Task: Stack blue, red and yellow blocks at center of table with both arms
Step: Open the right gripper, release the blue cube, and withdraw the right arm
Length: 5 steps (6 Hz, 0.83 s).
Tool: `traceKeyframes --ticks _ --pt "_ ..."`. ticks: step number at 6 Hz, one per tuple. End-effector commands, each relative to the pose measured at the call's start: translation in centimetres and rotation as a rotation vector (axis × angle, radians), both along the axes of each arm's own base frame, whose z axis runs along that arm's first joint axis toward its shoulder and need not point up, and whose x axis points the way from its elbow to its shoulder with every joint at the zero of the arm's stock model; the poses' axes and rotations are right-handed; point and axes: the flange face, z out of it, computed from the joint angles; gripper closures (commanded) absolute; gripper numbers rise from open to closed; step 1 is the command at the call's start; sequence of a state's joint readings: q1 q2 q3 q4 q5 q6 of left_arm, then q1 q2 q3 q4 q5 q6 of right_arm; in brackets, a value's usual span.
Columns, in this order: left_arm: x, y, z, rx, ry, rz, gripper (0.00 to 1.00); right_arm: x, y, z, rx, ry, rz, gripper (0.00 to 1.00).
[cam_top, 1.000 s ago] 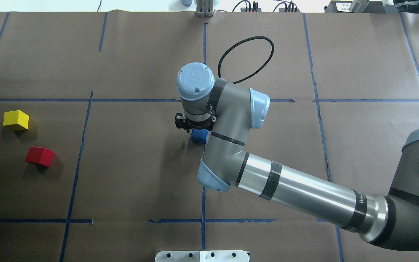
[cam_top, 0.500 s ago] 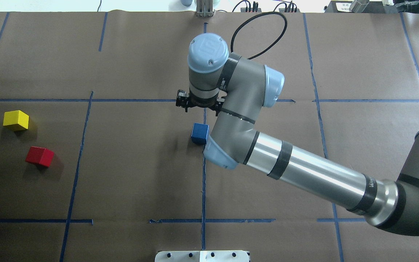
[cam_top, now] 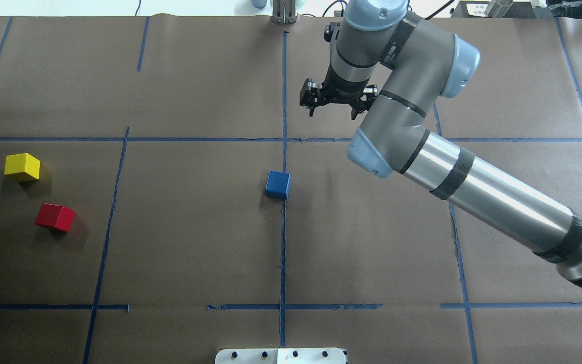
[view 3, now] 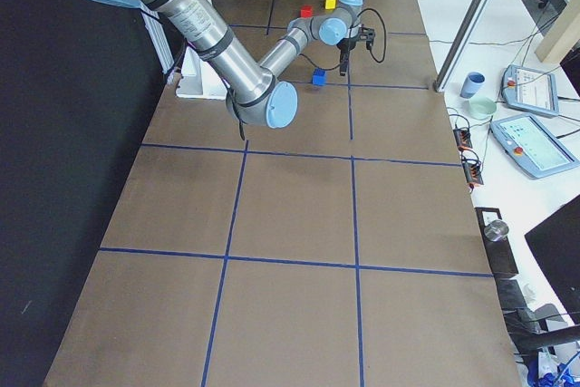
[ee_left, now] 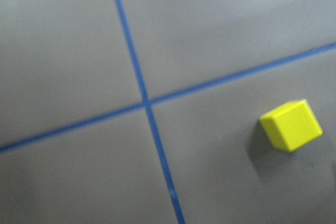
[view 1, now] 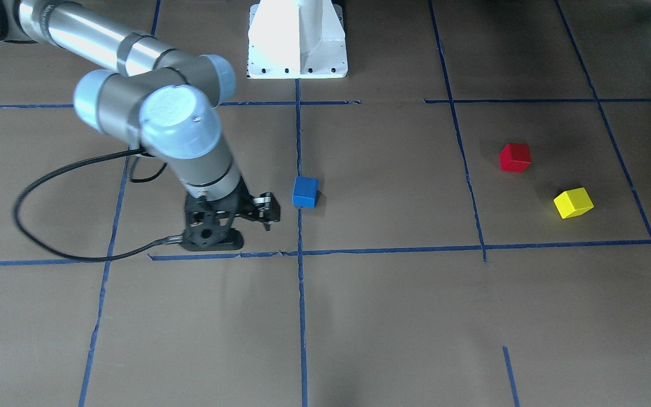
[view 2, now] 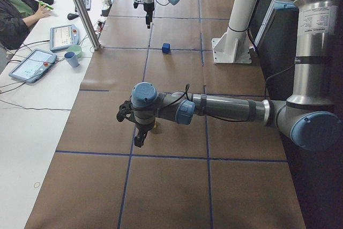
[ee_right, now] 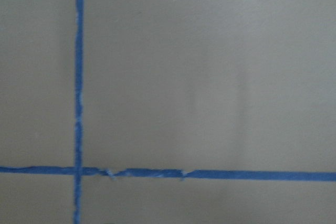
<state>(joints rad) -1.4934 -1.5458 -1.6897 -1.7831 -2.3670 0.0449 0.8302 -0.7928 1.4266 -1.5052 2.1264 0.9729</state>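
Found right tool (cam_top: 332, 107) with jaws apart and nothing between them, hanging over bare tabletop (cam_top: 195, 242) on the far side from the robot's base and well apart from the blue block (cam_top: 277, 184). Located that block alone at table centre, just beside the middle tape line (cam_top: 283, 242), nearer the robot and to the left of the right tool. Saw left tool (view 2: 138, 139) only in the side view; could not tell whether apart or together. Caught the yellow block (cam_top: 22, 167) low and right in the left wrist view. Placed red block (cam_top: 55, 217) near the yellow one, both far out on the robot's left, apart from each other. Judged left arm the nearer for either; no long axis on cubes. Counted three blocks, one per colour; two arms, two tools.
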Motion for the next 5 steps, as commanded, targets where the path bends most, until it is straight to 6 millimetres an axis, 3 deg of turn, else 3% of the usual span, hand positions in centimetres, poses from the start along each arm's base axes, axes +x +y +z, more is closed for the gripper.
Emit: traceKeyframes --ticks 1,2,3,4,5 --pt "5.8 -1.0 -3.3 -0.03 0.044 -0.004 0.0 14.7 -2.8 10.0 0.093 0.002 -0.088 0.01" --pt "11.0 0.1 -6.9 0.028 0.051 0.057 0.0 22.0 -1.9 14.5 0.182 0.016 -0.141 0.01" --pt "15.6 1.6 -8.7 -0.013 0.074 0.092 0.0 28.9 0.3 19.1 0.229 0.071 -0.207 0.01" --pt "19.3 3.2 -11.0 -0.079 0.101 0.082 0.0 35.6 3.5 23.5 0.27 0.118 -0.299 0.01" --pt "22.2 5.1 -11.9 -0.097 0.061 0.054 0.0 42.8 7.3 29.1 0.306 0.142 -0.349 0.01"
